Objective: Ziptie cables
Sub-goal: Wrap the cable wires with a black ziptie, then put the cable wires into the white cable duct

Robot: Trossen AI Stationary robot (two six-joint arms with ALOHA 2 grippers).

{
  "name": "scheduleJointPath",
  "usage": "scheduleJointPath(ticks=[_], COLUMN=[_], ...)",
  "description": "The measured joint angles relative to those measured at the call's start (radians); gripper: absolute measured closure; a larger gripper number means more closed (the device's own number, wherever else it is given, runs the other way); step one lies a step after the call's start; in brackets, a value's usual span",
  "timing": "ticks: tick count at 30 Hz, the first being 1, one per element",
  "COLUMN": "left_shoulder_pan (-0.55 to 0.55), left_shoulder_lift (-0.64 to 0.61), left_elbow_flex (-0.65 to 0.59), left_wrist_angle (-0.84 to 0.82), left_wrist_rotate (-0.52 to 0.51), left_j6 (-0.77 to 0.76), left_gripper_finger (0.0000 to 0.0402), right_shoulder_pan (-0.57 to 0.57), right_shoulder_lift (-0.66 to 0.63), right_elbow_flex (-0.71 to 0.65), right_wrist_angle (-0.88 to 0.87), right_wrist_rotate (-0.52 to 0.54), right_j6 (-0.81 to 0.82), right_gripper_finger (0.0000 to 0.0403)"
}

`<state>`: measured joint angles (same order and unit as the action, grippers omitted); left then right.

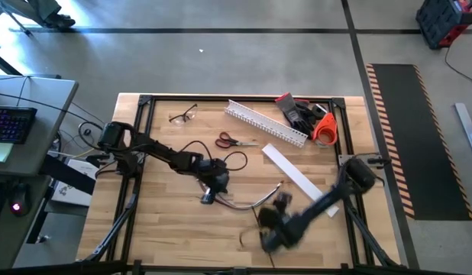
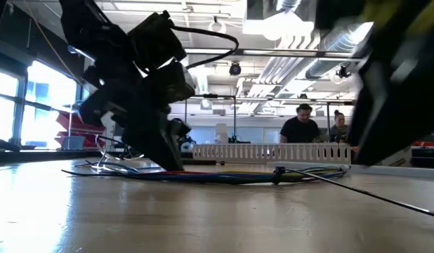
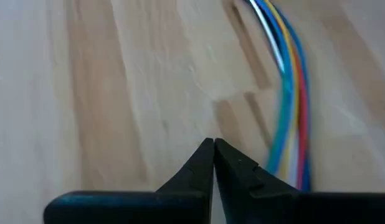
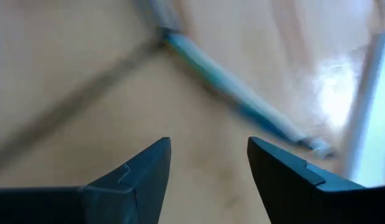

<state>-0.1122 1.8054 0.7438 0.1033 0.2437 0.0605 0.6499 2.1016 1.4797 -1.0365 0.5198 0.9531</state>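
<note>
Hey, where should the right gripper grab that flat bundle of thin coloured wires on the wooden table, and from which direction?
Probably mid-span, from straight above. The bundle of thin coloured wires lies flat on the wooden table as a curved strand, and the shut left gripper sits at one end. The right gripper is open; set its jaws across the strand, not along it.

A grey concrete floor (image 1: pixel 244 61) surrounds the wooden table (image 1: pixel 160 229). A striped-edged black mat (image 1: pixel 419 137) lies right of it, a desk with a keyboard (image 1: pixel 11 122) left. Beyond, bright windows (image 2: pixel 34 105), ceiling pipes (image 2: pixel 301 63), two people (image 2: pixel 301 130).
</note>
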Motion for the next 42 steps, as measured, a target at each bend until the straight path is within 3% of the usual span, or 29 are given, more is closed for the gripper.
scheduleJointPath(ticks=[4,10,15,20,25,28,31,35,42], left_shoulder_pan=[-0.053,-0.070,-0.034,0.004,0.014,0.013,0.013,0.013,-0.040], left_shoulder_lift=[-0.041,-0.192,-0.339,-0.457,-0.527,-0.543,-0.536,-0.516,-0.507], left_elbow_flex=[0.000,-0.017,-0.013,-0.012,-0.086,-0.182,-0.289,-0.392,-0.437], left_wrist_angle=[-0.127,-0.354,-0.479,-0.498,-0.380,-0.209,0.038,0.265,0.314], left_wrist_rotate=[0.000,0.026,-0.010,-0.188,-0.326,-0.350,-0.362,-0.363,-0.403], left_j6=[-0.053,-0.104,-0.113,-0.100,-0.119,-0.164,-0.209,-0.296,-0.416], left_gripper_finger=[0.0402,0.0402,0.0402,0.0402,0.0402,0.0402,0.0402,0.0402,0.0402], right_shoulder_pan=[-0.139,-0.265,-0.315,-0.314,-0.330,-0.365,-0.449,-0.625,-0.940], right_shoulder_lift=[-0.058,-0.099,-0.102,-0.147,-0.320,-0.427,-0.526,-0.597,-0.604], right_elbow_flex=[-0.109,-0.181,-0.197,-0.168,-0.139,-0.144,-0.166,-0.307,-0.642], right_wrist_angle=[0.122,0.276,0.278,0.164,0.117,0.128,0.200,0.412,0.938], right_wrist_rotate=[-0.092,-0.375,-0.545,-0.642,-0.498,-0.376,-0.329,-0.320,-0.326], right_j6=[-0.285,-0.683,-0.789,-0.795,-0.755,-0.797,-0.904,-1.050,-1.133], right_gripper_finger=[0.0199,0.0199,0.0199,0.0199,0.0199,0.0199,0.0199,0.0199,0.0199])
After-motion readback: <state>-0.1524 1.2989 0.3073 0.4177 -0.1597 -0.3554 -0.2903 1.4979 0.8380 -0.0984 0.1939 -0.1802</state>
